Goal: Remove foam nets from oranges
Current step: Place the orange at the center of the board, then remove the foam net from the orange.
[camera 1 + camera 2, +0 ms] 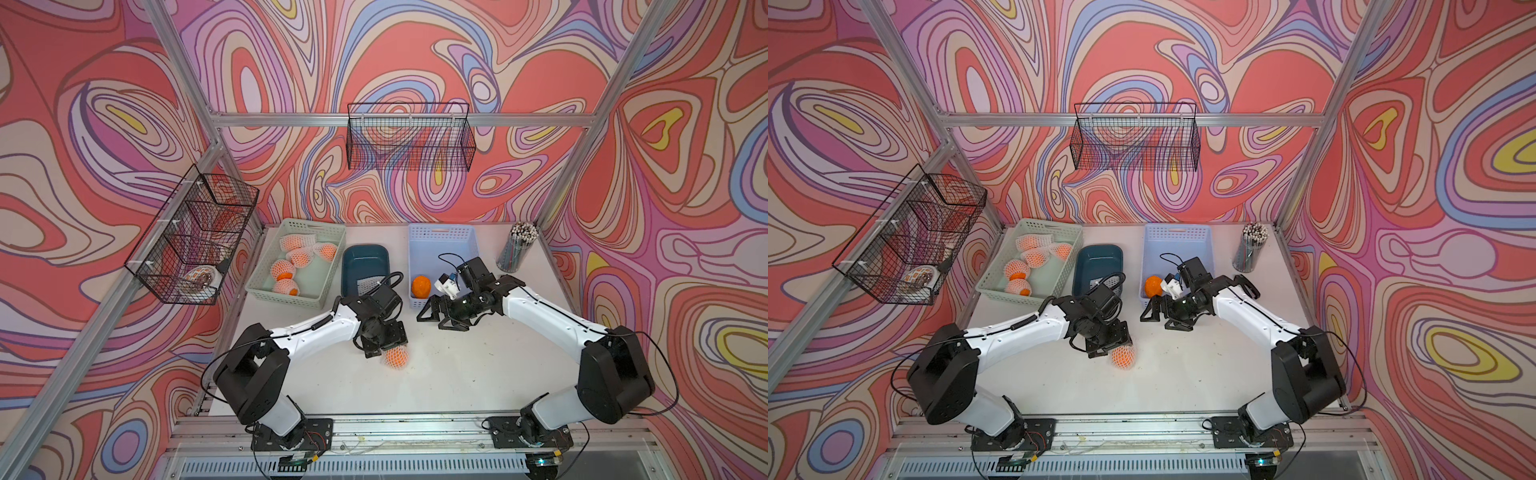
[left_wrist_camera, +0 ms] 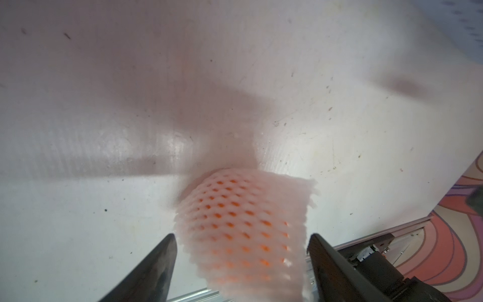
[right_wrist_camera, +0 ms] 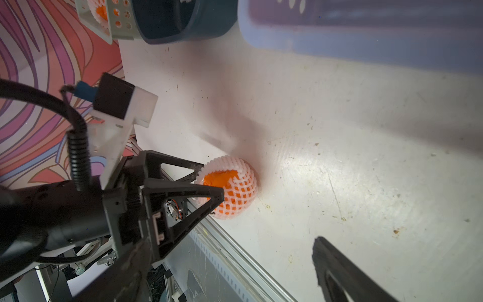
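Wrapped fruit: a small round orange in a white foam mesh sleeve (image 3: 230,191) is lying on the white tabletop (image 1: 478,374), near its middle and well clear of the bins; bare peel is showing through the sleeve's open end in the right wrist view.
Left gripper (image 2: 241,236): it is hanging straight over that wrapped orange with its jaws spread, one black finger (image 2: 159,264) on each side of the mesh. The fingers are sitting right at the sleeve's edges, not squeezing it.
Right gripper (image 1: 436,320): it is hovering over the table with nothing in it and its jaws spread wide, just in front of the pale blue perforated plastic basket (image 1: 440,232) and apart from the wrapped orange.
Peeled fruit: one bare orange (image 1: 421,286) is sitting inside the blue basket at its near end.
Waiting fruit: several more oranges in white foam nets (image 1: 286,286) are lying in the pale green perforated plastic basket (image 1: 320,232) at the table's back left.
Shed sleeve: one empty white foam net (image 1: 368,284) is lying in the dark teal oval tub (image 1: 365,253), which is standing between the two baskets.
Other items: a clear cup of pencils (image 1: 515,253) is standing at the back right corner, and two black wire baskets (image 1: 409,137) are hanging on the patterned walls.
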Controlling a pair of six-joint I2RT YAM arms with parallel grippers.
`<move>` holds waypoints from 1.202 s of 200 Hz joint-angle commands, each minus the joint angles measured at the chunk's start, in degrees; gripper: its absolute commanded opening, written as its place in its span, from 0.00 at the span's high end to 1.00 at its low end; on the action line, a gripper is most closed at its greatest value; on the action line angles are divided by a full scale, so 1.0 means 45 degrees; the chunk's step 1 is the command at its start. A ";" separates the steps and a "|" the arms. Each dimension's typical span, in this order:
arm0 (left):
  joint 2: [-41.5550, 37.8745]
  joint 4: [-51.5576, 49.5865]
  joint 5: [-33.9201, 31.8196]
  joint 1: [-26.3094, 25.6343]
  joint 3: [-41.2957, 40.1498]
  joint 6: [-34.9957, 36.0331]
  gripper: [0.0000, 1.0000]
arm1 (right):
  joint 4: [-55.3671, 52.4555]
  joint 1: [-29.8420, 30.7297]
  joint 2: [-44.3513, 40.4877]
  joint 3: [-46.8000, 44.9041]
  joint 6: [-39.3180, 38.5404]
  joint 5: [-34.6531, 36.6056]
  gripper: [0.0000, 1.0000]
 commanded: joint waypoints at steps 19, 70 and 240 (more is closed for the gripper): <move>-0.2412 -0.0573 -0.0647 -0.0047 -0.0568 -0.0648 0.13 | 0.0049 0.0280 -0.0600 -0.0513 0.0240 -0.0168 0.02; -0.3481 0.0628 -0.0156 0.0124 -0.2027 -0.1116 0.15 | 0.0631 0.0822 -0.0443 -0.0827 0.0725 -0.0425 0.02; -0.2808 0.4172 0.2369 0.1502 -0.3475 0.1590 0.41 | 0.4845 0.2518 0.2273 -0.1650 0.2681 -0.0716 0.39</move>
